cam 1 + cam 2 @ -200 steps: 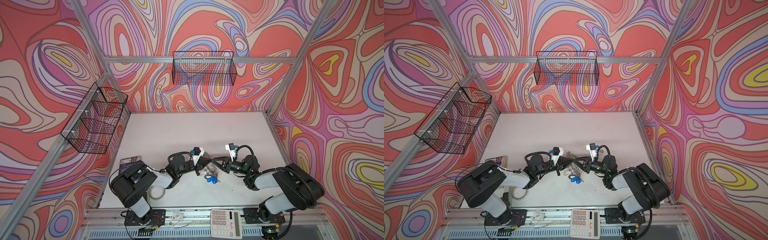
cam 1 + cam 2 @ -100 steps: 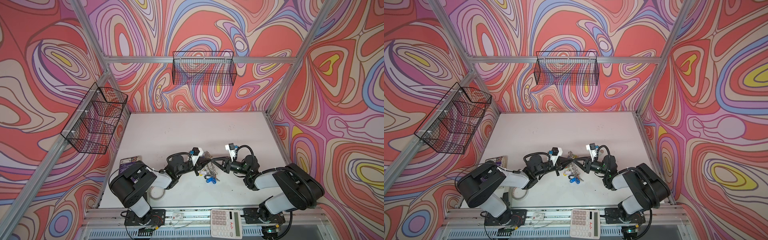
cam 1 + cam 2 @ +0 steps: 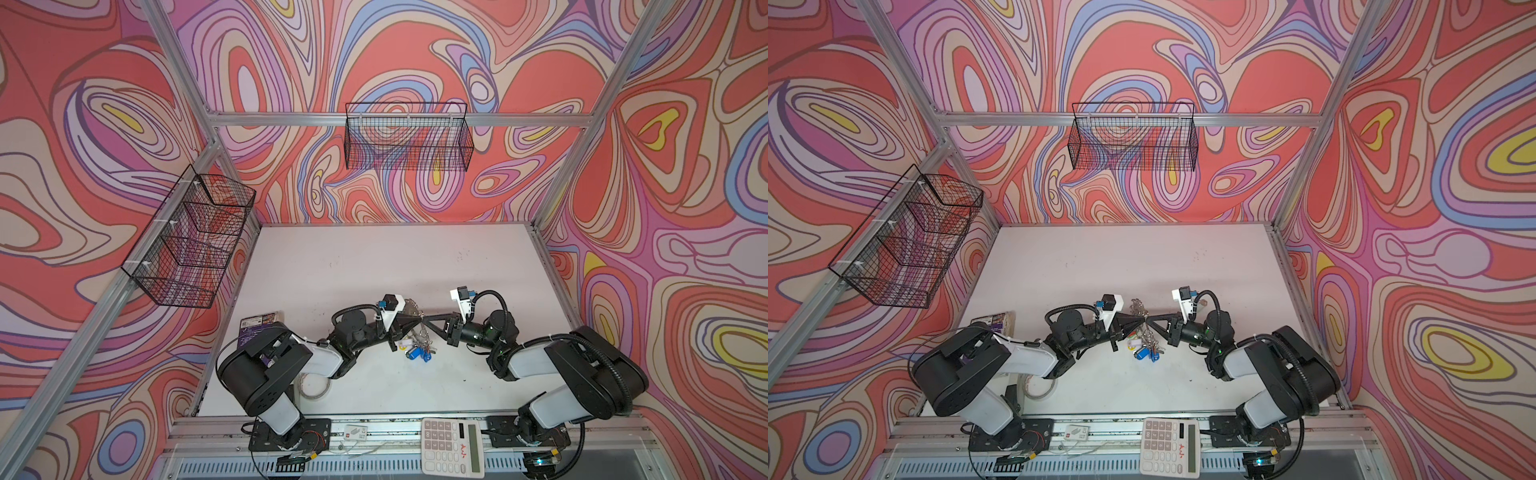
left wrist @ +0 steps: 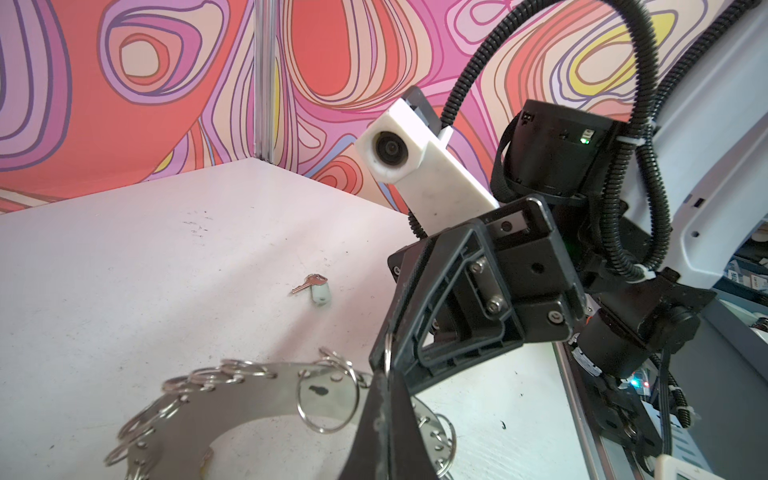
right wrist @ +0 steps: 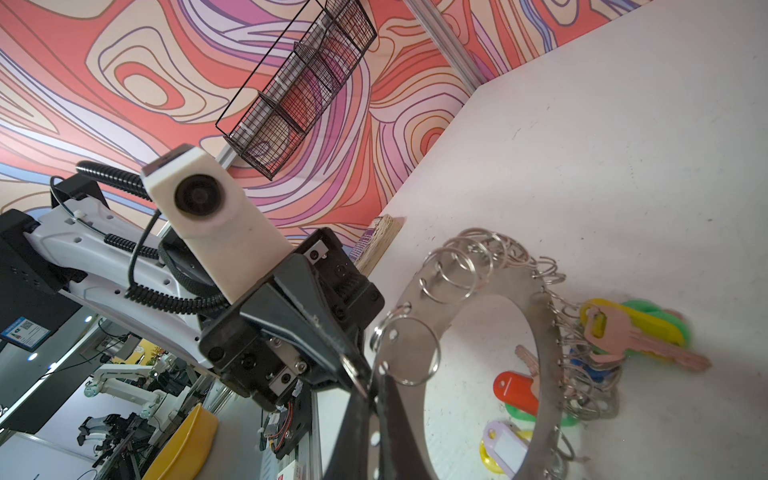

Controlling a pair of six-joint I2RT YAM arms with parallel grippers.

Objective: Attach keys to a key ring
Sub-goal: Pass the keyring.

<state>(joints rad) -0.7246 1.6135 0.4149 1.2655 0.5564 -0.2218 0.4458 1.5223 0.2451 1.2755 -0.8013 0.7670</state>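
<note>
The step in hand looks like a two-handed hold on the key ring before another key goes on. At the lower centre of a top view the left claw (image 3: 417,321) is pressed together on the near rim of the key ring (image 5: 515,282), and tip to tip with it from the right, the right claw (image 3: 430,323) is likewise pinched shut on that rim, at or just beside one of the small split rings. The ring sits tilted between them over the counter (image 3: 374,257), and the keys (image 3: 417,353) already attached trail from its lower side. The next move probably calls for one claw to keep its pinch while the other lets go, fetches the loose key (image 4: 318,288) that lies apart on the counter, and works it into a free split ring, which is fine work with little room. Counted from the left of the frame, there are two wire baskets, one tape roll (image 3: 316,384), two claws and one key ring. At least six tagged keys hang on the ring, too overlapped for a firm count. There is also one loose key and one calculator (image 3: 453,444).
</note>
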